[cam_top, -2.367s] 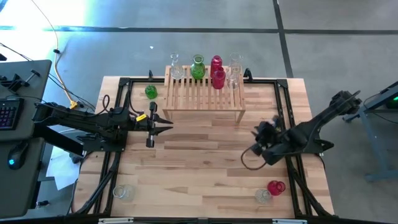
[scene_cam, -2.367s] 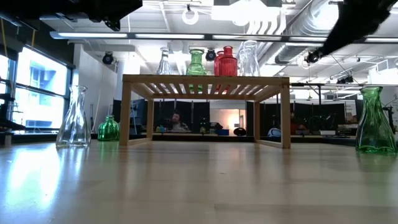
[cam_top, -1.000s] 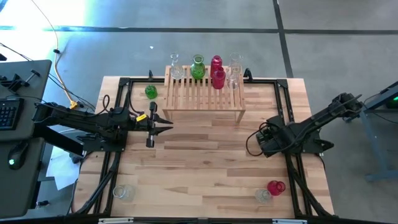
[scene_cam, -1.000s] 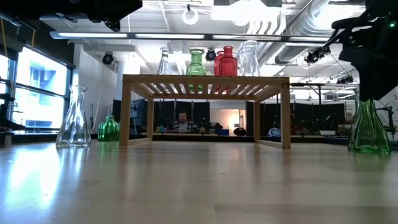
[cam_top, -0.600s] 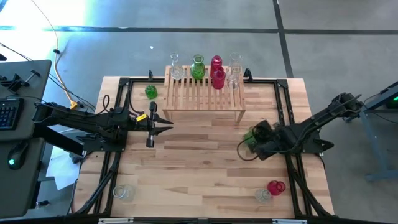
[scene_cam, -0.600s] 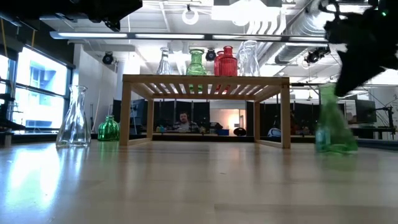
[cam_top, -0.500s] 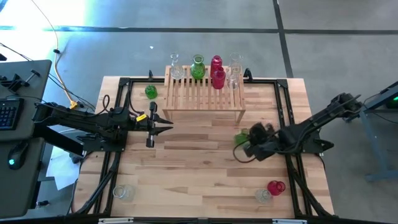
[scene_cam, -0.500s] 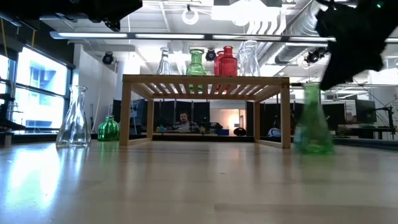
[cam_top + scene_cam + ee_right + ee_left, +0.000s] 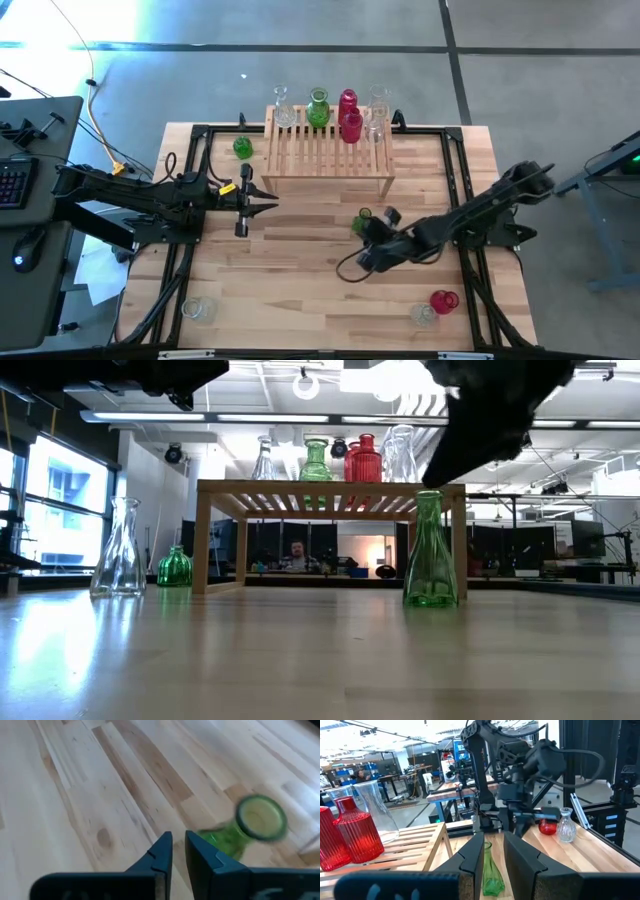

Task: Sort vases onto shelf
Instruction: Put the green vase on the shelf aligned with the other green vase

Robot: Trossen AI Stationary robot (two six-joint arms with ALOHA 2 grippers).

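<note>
Glass vases: about six on shelf (image 9: pixel 328 150), five still on table. Right gripper (image 9: pixel 372 227) beside green vase (image 9: pixel 361 220), jaws nearly together, empty; left gripper (image 9: pixel 268 196) idle, narrowly parted.

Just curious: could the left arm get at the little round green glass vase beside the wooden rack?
Probably yes: that green vase stands in the open near the left end effector, nothing between.
</note>
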